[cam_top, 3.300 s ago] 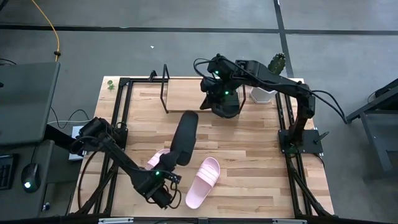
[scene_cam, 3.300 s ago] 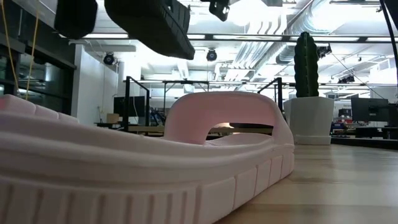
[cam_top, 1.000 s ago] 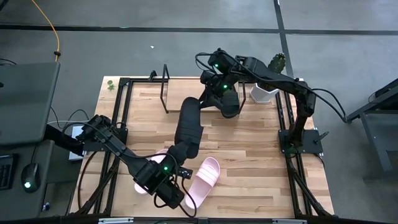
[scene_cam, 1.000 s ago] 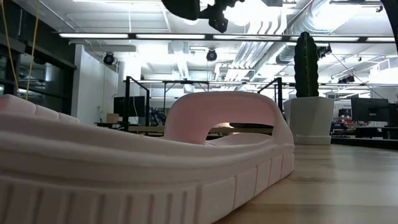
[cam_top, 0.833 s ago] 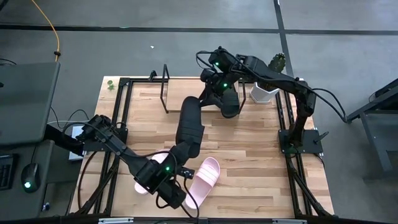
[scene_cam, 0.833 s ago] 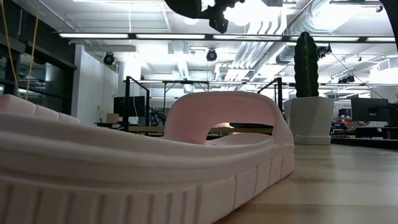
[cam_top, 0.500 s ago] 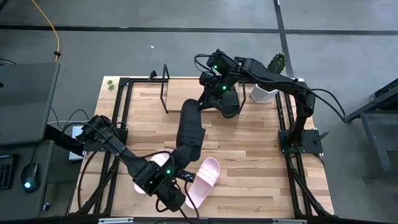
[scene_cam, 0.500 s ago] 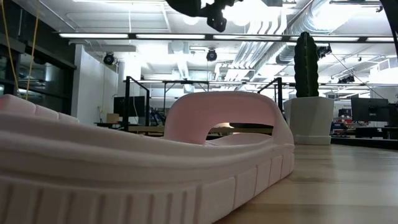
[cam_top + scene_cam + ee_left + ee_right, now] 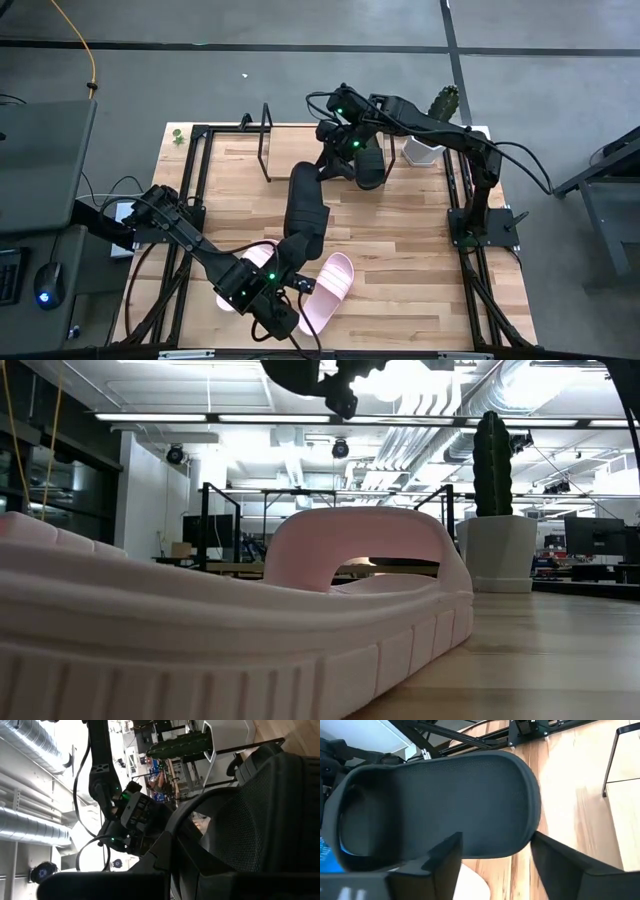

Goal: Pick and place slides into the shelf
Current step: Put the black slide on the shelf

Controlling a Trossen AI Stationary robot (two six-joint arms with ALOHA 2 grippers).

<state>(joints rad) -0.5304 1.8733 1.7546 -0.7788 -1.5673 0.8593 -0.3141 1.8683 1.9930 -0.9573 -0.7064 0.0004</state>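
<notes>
Right gripper (image 9: 328, 165) is beside black slide (image 9: 304, 205).

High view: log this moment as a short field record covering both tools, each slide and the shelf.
left tool: shut on the near end of the held black slide, which is up off the table
right tool: open, fingers either side of that slide's far end
second black slide: lying on the shelf
pink slide: on the table, by the left arm
other pink slide: on the table, partly under the left arm
cactus pot: beside the shelf's end
</notes>
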